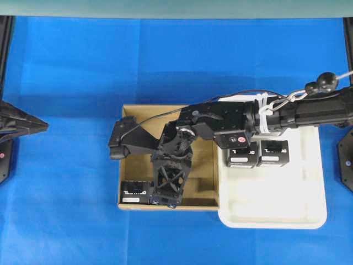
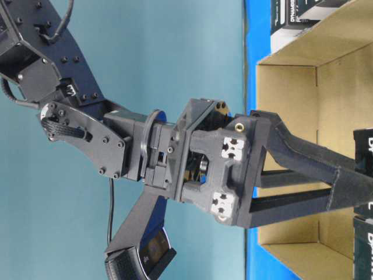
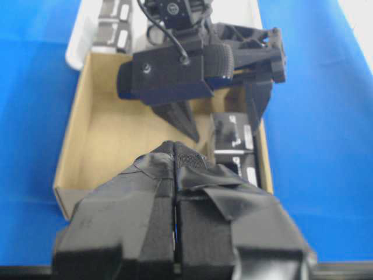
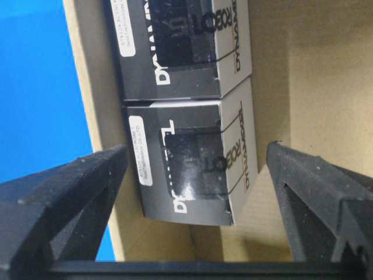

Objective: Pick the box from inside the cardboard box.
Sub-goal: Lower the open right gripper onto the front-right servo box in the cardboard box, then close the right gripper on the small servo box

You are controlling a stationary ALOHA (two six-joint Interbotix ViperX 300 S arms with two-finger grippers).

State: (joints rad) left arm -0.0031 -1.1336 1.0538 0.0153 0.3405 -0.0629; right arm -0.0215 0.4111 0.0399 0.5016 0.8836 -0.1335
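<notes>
Box [image 4: 186, 169] straddled by right gripper [image 4: 192, 175], fingers spread wide, empty — aligned for the grasp; 2 black boxes against cardboard box [image 1: 208, 165] near wall; left gripper [image 3: 175, 175] clenched, parked.

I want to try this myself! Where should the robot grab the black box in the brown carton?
Probably from above, across the two long sides of the near black box. It lies flat against the carton wall, touching its twin end to end, and the open right tool already straddles it.
</notes>
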